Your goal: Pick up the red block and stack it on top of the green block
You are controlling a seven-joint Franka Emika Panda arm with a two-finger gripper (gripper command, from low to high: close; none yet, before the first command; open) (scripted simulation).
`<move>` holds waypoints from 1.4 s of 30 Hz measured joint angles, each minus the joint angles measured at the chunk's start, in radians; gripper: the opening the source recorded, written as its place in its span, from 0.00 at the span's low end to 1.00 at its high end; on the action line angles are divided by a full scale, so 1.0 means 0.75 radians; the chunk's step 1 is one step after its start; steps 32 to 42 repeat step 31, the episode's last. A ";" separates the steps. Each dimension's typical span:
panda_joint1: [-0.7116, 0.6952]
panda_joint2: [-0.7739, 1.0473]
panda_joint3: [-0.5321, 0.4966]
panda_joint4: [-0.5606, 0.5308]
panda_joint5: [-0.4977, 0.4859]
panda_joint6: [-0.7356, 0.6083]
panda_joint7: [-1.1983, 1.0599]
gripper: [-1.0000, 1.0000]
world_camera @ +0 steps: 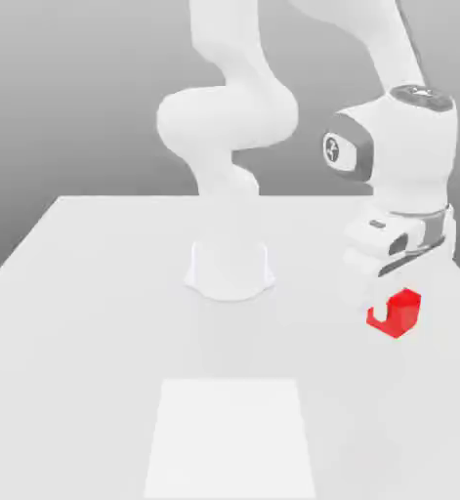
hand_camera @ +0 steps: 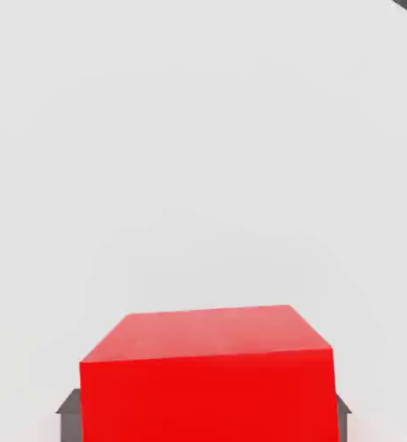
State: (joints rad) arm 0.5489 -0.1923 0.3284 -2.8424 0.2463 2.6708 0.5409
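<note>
The red block (world_camera: 405, 311) sits at the exterior view's right, partly covered by a white finger of my gripper (world_camera: 390, 305). The gripper is shut on the block, with the hand coming down on it from above. In the hand view the red block (hand_camera: 208, 375) looms large and close, with dark finger pads (hand_camera: 69, 413) pressed against two opposite sides. Whether the block rests on the table or hangs just above it cannot be told. The green block is out of view.
The arm's round white base (world_camera: 230, 270) stands mid-table. A paler rectangle (world_camera: 231, 435) is marked on the white table (world_camera: 87, 322) near its front edge. The table's right edge runs close to the gripper.
</note>
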 joint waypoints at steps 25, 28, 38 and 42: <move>0.277 0.137 0.341 -0.132 -0.207 0.248 -0.105 0.00; 0.253 0.186 0.344 -0.132 -0.276 0.291 -0.058 0.00; 0.238 0.234 0.337 -0.131 -0.347 0.333 -0.007 0.00; 0.238 0.234 0.337 -0.131 -0.347 0.333 -0.007 0.00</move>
